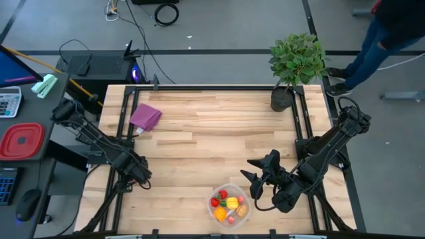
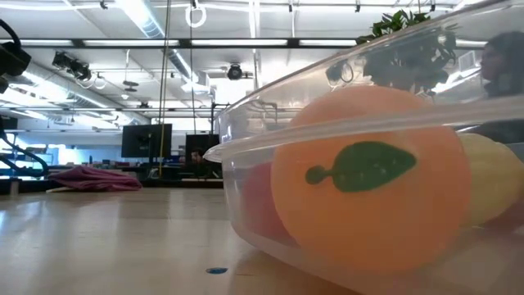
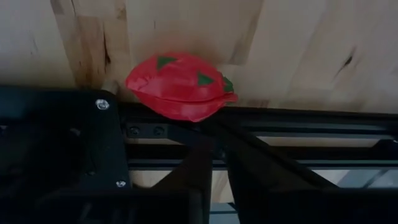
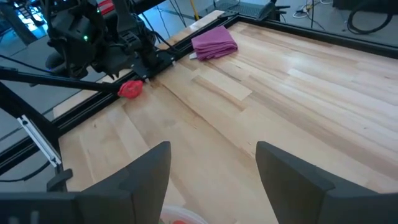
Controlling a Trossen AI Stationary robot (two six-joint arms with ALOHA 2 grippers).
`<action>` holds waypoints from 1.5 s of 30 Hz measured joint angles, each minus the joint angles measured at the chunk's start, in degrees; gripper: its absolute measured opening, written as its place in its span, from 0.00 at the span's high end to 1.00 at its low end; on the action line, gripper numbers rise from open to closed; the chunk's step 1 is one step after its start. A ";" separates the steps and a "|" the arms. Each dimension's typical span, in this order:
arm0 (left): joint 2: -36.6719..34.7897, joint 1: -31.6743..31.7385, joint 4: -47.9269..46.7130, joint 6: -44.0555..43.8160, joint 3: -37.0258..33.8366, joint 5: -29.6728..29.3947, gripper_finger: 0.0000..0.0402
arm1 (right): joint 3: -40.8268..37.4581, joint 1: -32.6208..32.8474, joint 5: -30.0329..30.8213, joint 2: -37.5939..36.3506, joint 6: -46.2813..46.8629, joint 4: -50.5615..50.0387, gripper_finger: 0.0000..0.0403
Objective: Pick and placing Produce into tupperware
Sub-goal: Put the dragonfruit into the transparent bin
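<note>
A soft red produce piece (image 3: pixel 180 87) with green marks lies at the table's left edge, against the black frame rail (image 3: pixel 298 118); it also shows in the right wrist view (image 4: pixel 130 89). My left gripper (image 3: pixel 217 121) (image 1: pixel 141 178) points steeply down and is shut on it. The tupperware (image 1: pixel 229 206), a round clear tub, stands near the front edge and holds several pieces in red, yellow, orange and pink; an orange one (image 2: pixel 368 188) fills the low view. My right gripper (image 4: pixel 211 162) (image 1: pixel 255 176) hovers open just beyond the tub, with nothing between its fingers. My left gripper pinches the red piece's edge (image 3: pixel 214 102) on the side next to the frame rail, between its two fingertips. The fingers come from above, slanting in from the table's left. The piece lies on the table and looks squashed flat.
A folded purple cloth (image 1: pixel 146 116) lies at the far left of the table and a potted plant (image 1: pixel 295 63) stands at the far right corner. Black frame rails (image 1: pixel 123 133) run along both sides. A red lidded container (image 1: pixel 21 141) sits on the side desk. A person (image 1: pixel 385 40) stands beyond the far right corner.
</note>
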 joint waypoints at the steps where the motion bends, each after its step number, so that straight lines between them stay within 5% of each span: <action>1: 0.00 0.00 0.06 0.00 0.00 0.00 0.88 | 0.00 0.00 0.00 0.01 -0.01 0.00 0.39; 27: 0.04 -2.29 5.92 -11.99 -6.81 -0.20 0.98 | 0.00 0.00 -0.07 0.01 0.05 0.00 0.39; 45: 0.04 -0.49 17.49 -9.98 -7.17 -4.70 0.99 | 0.00 0.00 -0.03 0.01 0.03 0.00 0.39</action>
